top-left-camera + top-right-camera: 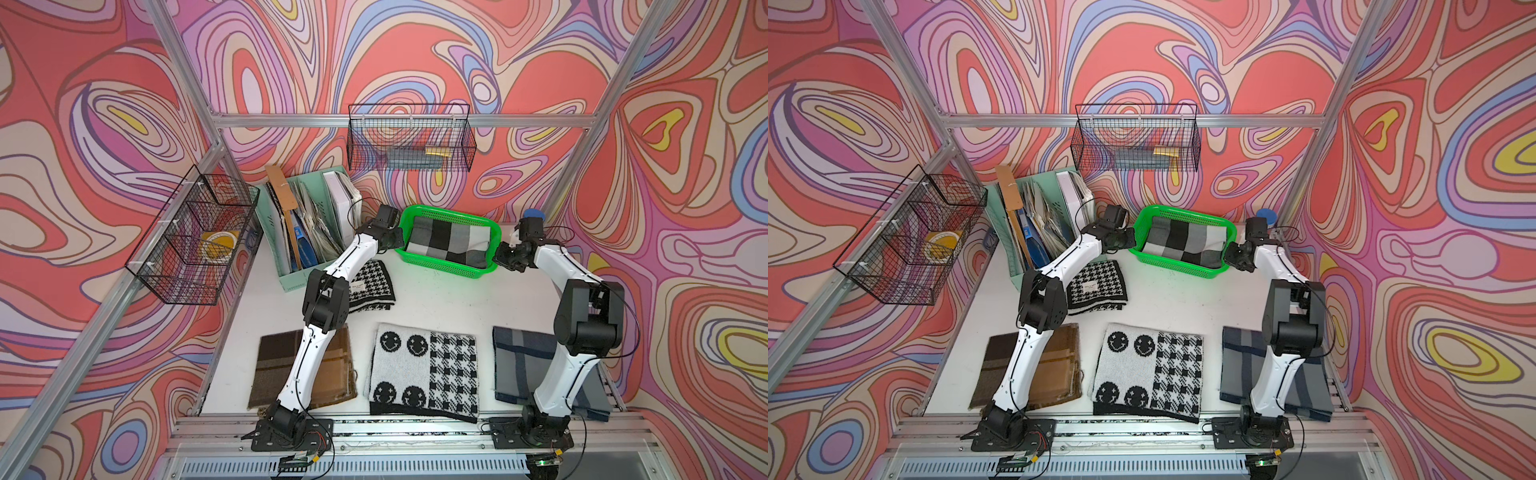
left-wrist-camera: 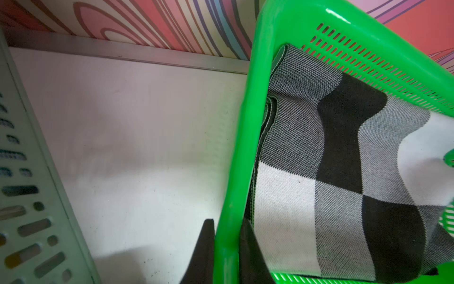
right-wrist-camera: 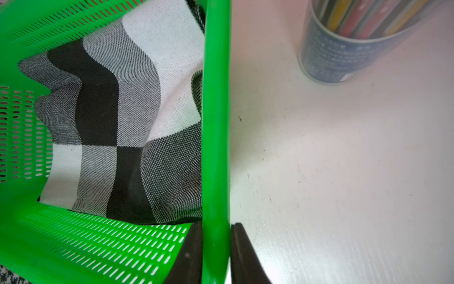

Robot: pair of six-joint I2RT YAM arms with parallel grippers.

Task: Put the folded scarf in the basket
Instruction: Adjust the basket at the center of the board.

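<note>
Folded scarf [image 1: 449, 243], black, white and grey checks, down inside the basket [image 1: 440, 271] at the back of the table [image 1: 436, 307]. Spread over most of the floor, edges rucked up against the perforated walls.

Over to the left gripper [image 2: 227, 228]: clamped on the basket's short rim, on the side nearest the mint file holder [image 1: 291, 270]. One finger outside, one inside, right beside the cloth.

Right gripper [image 3: 216, 230]: same story at the opposite rim, but easing open, with the pencil tub [image 3: 344, 56] nearby.

Out front, lying flat: houndstooth scarf [image 1: 374, 286], smiley scarf [image 1: 424, 370], brown scarf [image 1: 340, 374], navy scarf [image 1: 519, 361].
</note>
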